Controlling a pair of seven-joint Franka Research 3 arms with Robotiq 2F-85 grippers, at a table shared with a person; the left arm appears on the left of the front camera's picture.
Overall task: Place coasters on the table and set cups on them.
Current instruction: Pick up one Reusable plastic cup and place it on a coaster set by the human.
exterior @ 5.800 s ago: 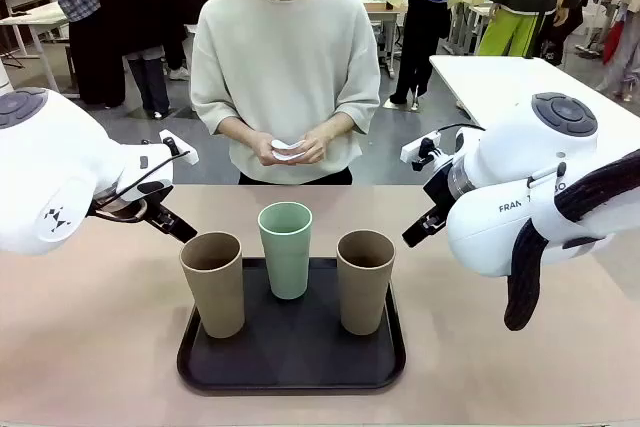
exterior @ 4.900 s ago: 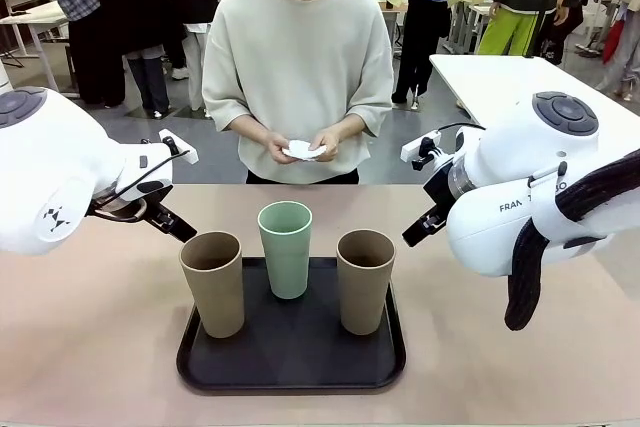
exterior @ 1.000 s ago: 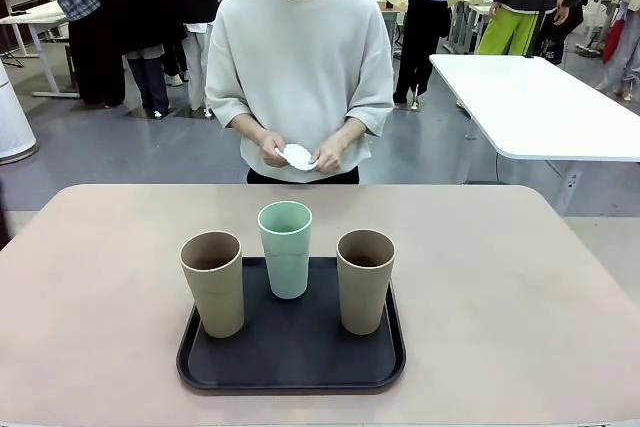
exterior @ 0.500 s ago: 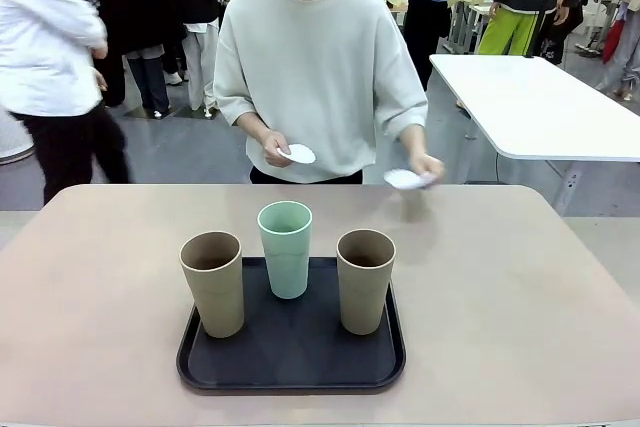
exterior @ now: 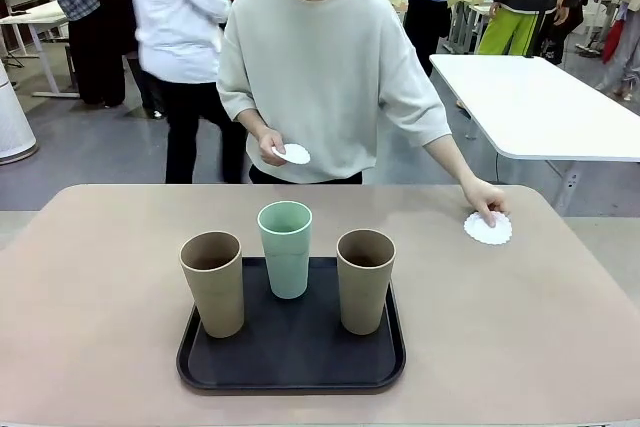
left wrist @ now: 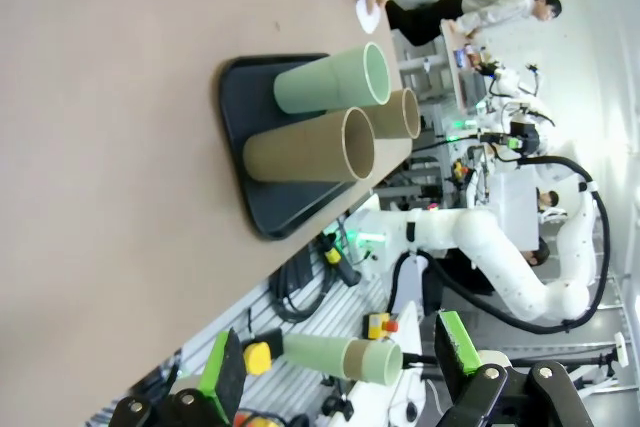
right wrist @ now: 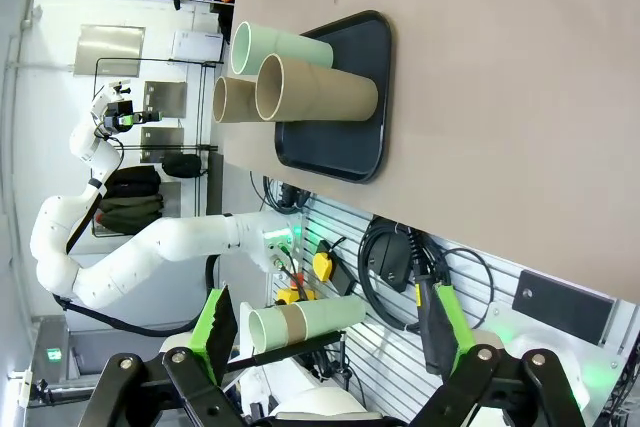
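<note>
Standing on black tray (exterior: 292,352), three empty cups (exterior: 287,252) — left hand (left wrist: 340,357), right hand (right wrist: 328,325) released, grasping nothing.

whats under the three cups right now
The black tray: the mint cup, left tan cup and right tan cup stand on it. No lacy edge shows around any base, though the bases cover what lies directly beneath. The coaster on the table lies under the person's fingertips.

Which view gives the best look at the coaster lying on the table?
The front view: the coaster lies flat near the table's far right corner, scalloped edge plain, the person's hand touching it. The left wrist view gives it as a tiny white patch by that hand.
</note>
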